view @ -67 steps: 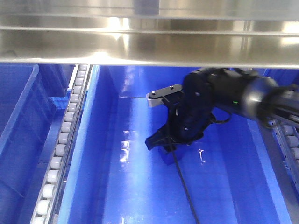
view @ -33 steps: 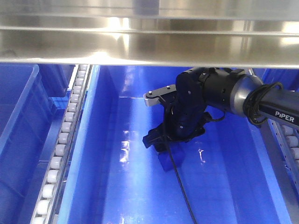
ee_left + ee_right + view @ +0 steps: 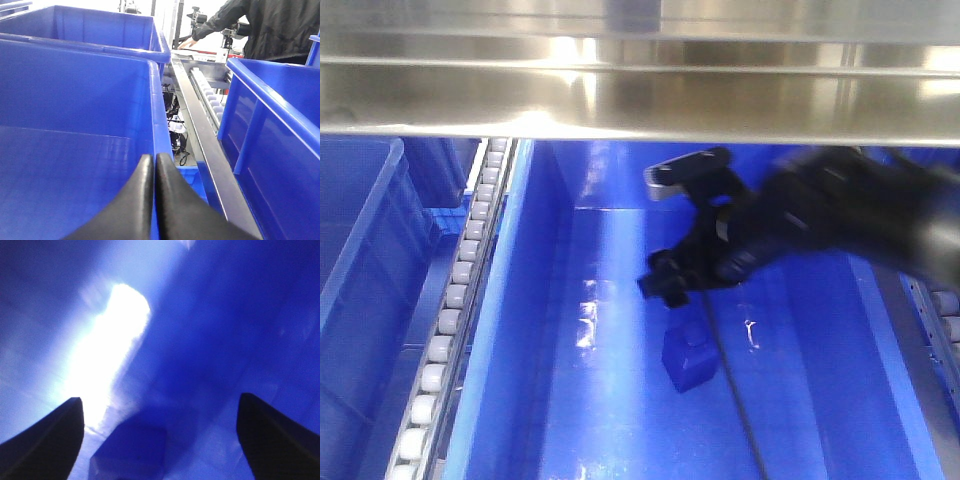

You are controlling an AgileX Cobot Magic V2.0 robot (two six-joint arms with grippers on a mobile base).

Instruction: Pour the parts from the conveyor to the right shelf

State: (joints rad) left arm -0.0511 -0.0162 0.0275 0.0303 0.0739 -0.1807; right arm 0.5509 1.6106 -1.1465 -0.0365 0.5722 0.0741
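1. Part (image 3: 691,355) is seen lying on the floor of the large blue bin (image 3: 560,300) on the right shelf (image 3: 640,100), knob face up, gripped by nothing.
2. Right hand (image 3: 670,280) is held just above the part, apart from it; its fingers (image 3: 45,440) are spread wide and empty in the wrist view.
3. Left hand (image 3: 152,200) is clenched, fingers pressed together on nothing, beside another blue bin (image 3: 75,150).
4. Roller track (image 3: 455,300) is seen left of the bin.

Beyond the bins, toward one o'clock in the left wrist view, a person in a dark jacket (image 3: 260,27) leaning over a bright workbench (image 3: 220,50); strong overhead light, glare off steel.
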